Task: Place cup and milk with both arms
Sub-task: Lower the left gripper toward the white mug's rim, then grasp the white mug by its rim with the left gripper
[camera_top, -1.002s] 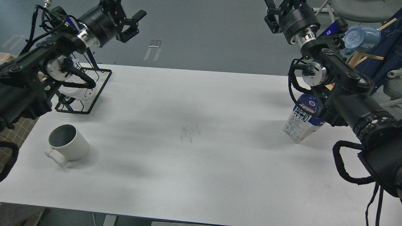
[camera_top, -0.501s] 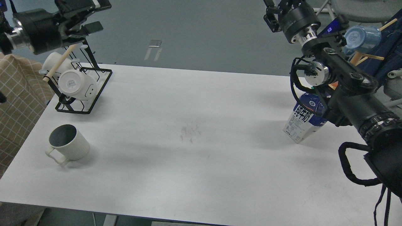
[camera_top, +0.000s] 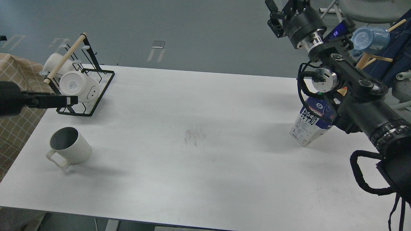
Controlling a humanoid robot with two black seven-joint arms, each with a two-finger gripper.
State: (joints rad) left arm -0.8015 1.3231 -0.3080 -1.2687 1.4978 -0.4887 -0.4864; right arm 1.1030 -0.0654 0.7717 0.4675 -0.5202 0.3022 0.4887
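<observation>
Since the earlier frames, the left gripper [camera_top: 69,100] has dropped low to the table's [camera_top: 205,144] left edge, beside the rack [camera_top: 86,93]; its finger state is unclear. Right gripper [camera_top: 277,12] stays high, fingers spread, empty. Milk carton [camera_top: 310,123] stands far right; cup [camera_top: 69,147] sits upright front-left.

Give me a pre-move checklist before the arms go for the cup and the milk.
1. Cup upright, unobstructed on the table: ok.
2. Milk carton standing: ok, though the right arm hides part of it.
3. Left hand free of the cup: ok, it sits near the mug rack; open or shut: cannot tell.
4. Right hand positioned at the carton: not ok, it is raised well beyond it.
5. Right hand open: ok.
</observation>
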